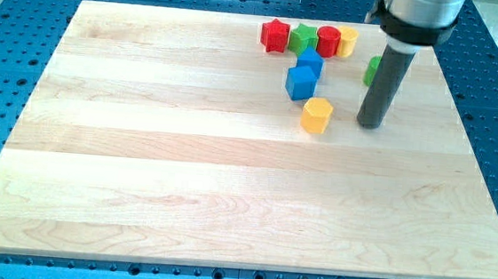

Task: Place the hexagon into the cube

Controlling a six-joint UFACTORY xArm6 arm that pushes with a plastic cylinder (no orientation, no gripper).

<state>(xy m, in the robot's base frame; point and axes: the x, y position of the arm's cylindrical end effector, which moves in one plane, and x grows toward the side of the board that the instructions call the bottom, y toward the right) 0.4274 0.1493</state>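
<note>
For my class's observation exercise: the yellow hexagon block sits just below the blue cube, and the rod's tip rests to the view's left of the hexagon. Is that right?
Not quite. The camera view shows my tip to the view's right of the yellow hexagon block, apart from it, not to its left. The hexagon does sit just below the blue cube.

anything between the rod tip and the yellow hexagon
No. In the camera view, bare board separates my tip from the yellow hexagon, which sits to the view's left of it. The blue cube lies beyond the hexagon.
</note>
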